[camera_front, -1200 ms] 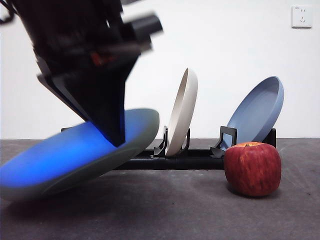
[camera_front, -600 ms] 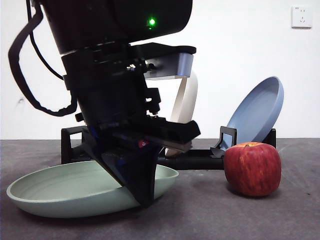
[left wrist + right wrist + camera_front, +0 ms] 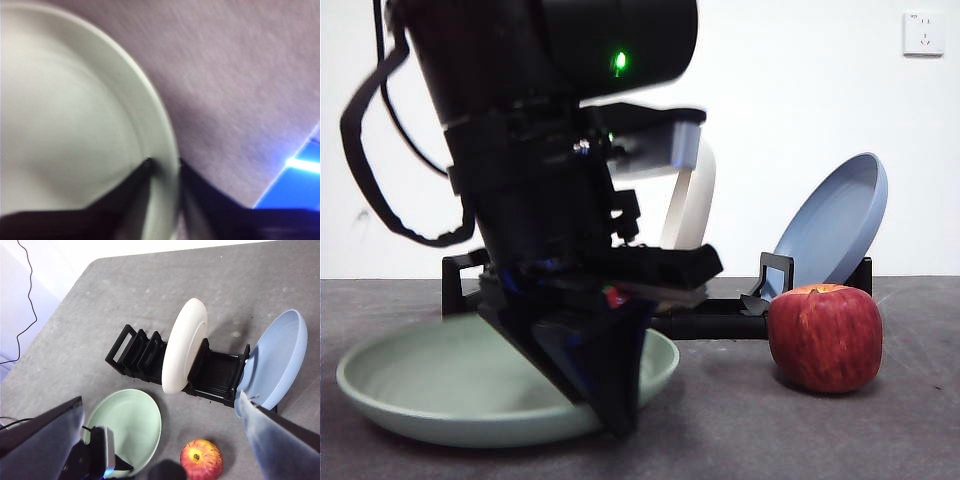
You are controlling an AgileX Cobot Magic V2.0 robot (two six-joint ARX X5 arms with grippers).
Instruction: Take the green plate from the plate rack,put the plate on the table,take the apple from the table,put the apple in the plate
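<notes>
The green plate (image 3: 420,385) lies on the table (image 3: 770,430) at the front left, in front of the plate rack (image 3: 715,320). My left gripper (image 3: 615,415) comes down from above and is starting to open around the plate's right rim. The left wrist view shows one jaw on each side of the rim of the plate (image 3: 65,125), around the gripper's middle (image 3: 164,167). The apple (image 3: 825,338) stands on the table to the right, apart from the plate. My right gripper (image 3: 160,397) is open and high above, over the plate (image 3: 130,422), apple (image 3: 201,460) and rack (image 3: 135,352).
A cream-white plate (image 3: 695,205) stands upright in the rack's middle. A blue plate (image 3: 835,225) leans at the rack's right end, just behind the apple. Both also show in the right wrist view, the cream-white plate (image 3: 182,345) and the blue plate (image 3: 275,362).
The left gripper brought the green plate down from a tilted hold in the air to lying on the table. The apple and the other plates have not moved.
</notes>
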